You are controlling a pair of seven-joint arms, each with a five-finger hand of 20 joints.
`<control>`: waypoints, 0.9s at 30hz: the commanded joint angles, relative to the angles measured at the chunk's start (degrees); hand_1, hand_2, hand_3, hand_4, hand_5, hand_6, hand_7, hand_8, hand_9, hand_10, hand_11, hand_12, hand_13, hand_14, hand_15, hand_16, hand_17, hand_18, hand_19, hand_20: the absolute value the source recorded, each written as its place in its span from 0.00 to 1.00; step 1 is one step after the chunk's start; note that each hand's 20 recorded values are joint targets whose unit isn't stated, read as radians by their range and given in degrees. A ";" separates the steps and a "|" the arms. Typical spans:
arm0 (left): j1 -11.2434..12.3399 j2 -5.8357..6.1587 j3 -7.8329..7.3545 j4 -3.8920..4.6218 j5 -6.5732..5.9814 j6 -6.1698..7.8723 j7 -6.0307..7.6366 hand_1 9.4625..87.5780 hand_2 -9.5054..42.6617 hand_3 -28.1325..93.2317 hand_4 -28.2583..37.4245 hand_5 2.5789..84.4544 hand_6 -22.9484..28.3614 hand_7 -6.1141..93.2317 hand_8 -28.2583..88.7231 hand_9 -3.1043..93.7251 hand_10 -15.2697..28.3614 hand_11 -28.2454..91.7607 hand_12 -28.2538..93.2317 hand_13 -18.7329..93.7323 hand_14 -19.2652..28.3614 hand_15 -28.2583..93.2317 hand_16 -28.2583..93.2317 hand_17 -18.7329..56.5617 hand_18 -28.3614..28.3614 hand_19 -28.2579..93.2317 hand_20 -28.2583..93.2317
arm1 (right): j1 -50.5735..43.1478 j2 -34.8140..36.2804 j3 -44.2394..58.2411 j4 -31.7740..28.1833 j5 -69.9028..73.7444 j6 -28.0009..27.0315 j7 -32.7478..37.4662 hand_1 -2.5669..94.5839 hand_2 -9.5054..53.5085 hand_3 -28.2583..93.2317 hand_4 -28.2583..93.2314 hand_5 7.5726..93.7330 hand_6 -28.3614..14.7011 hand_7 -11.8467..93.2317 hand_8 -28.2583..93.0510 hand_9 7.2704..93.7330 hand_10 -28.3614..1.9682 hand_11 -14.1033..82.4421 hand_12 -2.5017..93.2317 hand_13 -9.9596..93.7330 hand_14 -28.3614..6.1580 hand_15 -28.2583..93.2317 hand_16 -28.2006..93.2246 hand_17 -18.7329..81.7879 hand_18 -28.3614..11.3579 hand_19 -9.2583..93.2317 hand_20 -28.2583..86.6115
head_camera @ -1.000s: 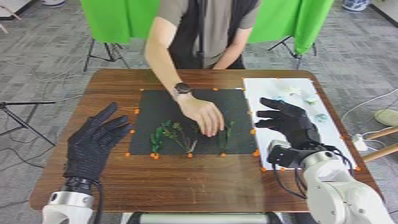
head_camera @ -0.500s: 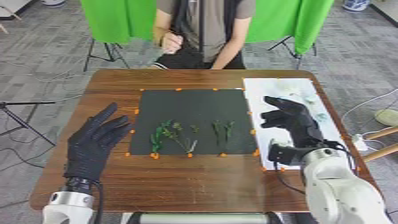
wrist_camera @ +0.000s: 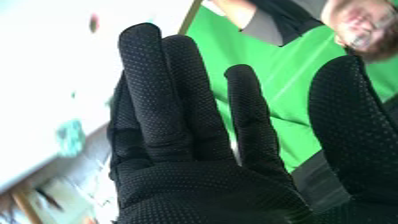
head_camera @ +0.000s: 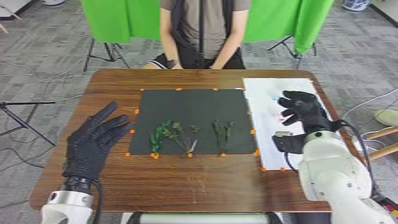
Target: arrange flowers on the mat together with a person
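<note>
Pickup looks like the risky bit. Right hand [head_camera: 305,107] is over the white mat [head_camera: 263,89], fingers straight, thumb well apart, nothing in it. Flower stock is on that mat: pale teal flower [wrist_camera: 69,137] and a small pink-red piece [wrist_camera: 93,22], neither between fingers and thumb. Likely next step is a grasp there. If the hand closes off-target, it gets air or shoves the flower along the mat; cause would be the flower sitting outside the grip line. Low, light pieces could also slip under the glove, or get crushed if the squeeze is hard. Can't judge finger height above the mat, so a descent could press down and drag the sheet. Placement next: dark mat [head_camera: 187,107] already carries a leafy stem [head_camera: 158,137], a branched sprig [head_camera: 185,137] and a thin pair of stems [head_camera: 222,131], all near its robot-side edge. A low carry across could snag the thin pair, being nearest the white mat, and skew the layout. Left hand [head_camera: 93,140] is beside the dark mat over the worktop [head_camera: 191,185], fingers relaxed and spread, empty; low risk unless it swings inward into the leafy stem.
</note>
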 commanded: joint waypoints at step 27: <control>-0.23 0.20 0.40 -0.07 -0.50 0.02 0.22 0.15 0.32 0.87 0.00 0.42 0.63 0.17 0.17 0.43 0.87 0.46 0.33 0.42 1.00 0.66 0.14 0.16 0.96 0.77 0.22 | 12.00 2.30 -14.35 16.13 -30.66 -19.28 7.89 0.35 0.05 0.93 0.00 0.47 0.70 0.25 0.12 0.67 0.39 0.41 0.16 0.70 0.40 0.69 0.29 0.31 0.21 0.69 0.37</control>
